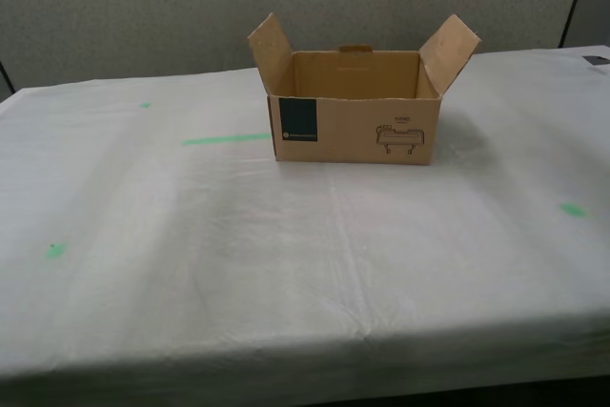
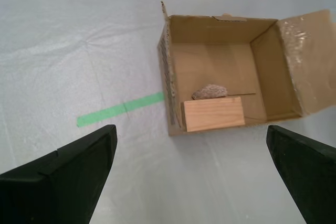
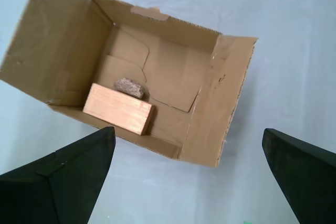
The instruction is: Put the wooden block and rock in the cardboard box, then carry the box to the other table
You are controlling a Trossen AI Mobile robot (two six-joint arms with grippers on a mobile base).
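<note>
Inside the box, then, lie both block and rock: the block rests flat on the floor of the carton against one long wall, and the rock sits right beside it, touching or nearly touching its long edge, further from that wall. The second wrist view shows the same pair, block against the near wall and rock just behind it.

The box stands upright on the worktop, which is draped in wrinkled white sheeting. Its two side flaps stick up and splay outward, its front carries a dark square label and a small line drawing. From the exterior view it sits toward the far edge, a little toward the exterior view's right of the middle.

Green tape marks dot the sheeting; one long strip lies just beside the box on the exterior view's left.

Both pincers hang above the box, well clear of it. My first pincer has its jaws spread wide apart with nothing between them, and my second pincer is likewise agape and bare. Neither arm shows in the exterior view.
</note>
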